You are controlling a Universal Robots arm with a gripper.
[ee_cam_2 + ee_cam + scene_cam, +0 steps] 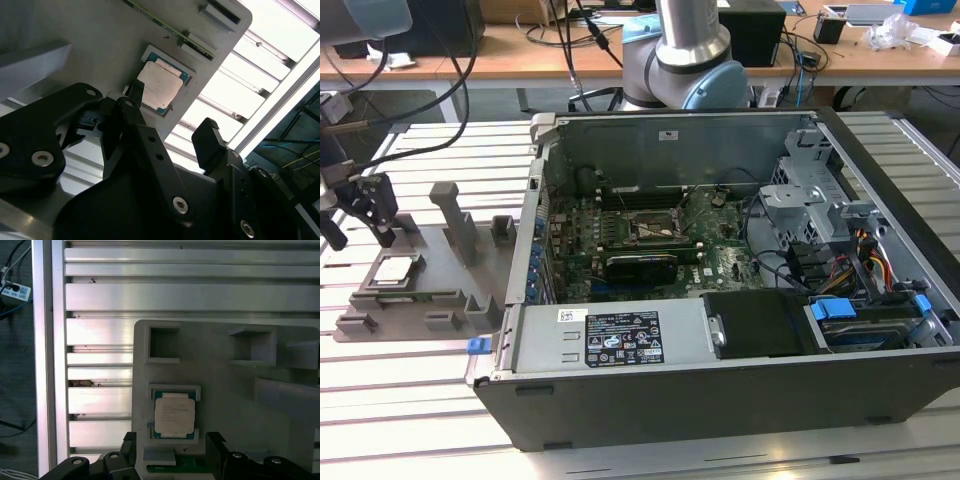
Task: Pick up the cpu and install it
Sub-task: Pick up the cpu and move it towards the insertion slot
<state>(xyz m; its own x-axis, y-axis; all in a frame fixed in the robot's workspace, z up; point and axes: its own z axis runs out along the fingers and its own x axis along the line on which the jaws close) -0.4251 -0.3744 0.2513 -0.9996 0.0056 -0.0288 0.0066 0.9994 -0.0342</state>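
Exterior view first: where is the cpu (395, 268)?

It lies flat in a shallow recess of the grey holder tray (435, 280), in the middle-left of the frame. The tray rests on the slatted aluminium tabletop (410, 400), just beside the open computer case (720, 390), on the exterior view's left of it.

And the pincer (360, 237)?

It is at the far left edge of the frame, hanging just above the tray and near the cpu. Its black fingers (382, 205) stand wide apart with nothing between them.

Do both wrist views agree?

Yes. In the first wrist view the cpu (173, 415) shows a pale metal top with a thin green rim. It is seated between two small grey lips of the tray (225, 405). The pincer (172, 440) has one fingertip to each side, spread wider than the chip. In the second wrist view the cpu (160, 85) appears beyond the pincer (170, 107), again with the jaws far apart and empty. I cannot tell whether a fingertip touches the tray.

What about the case?

It lies on its side, open at the top, with the green motherboard (720, 255) exposed. The dark socket frame (655, 228) sits in the upper middle of the board, well apart from the cpu. The arm's base (690, 45) rises behind the case at the top centre of the frame.
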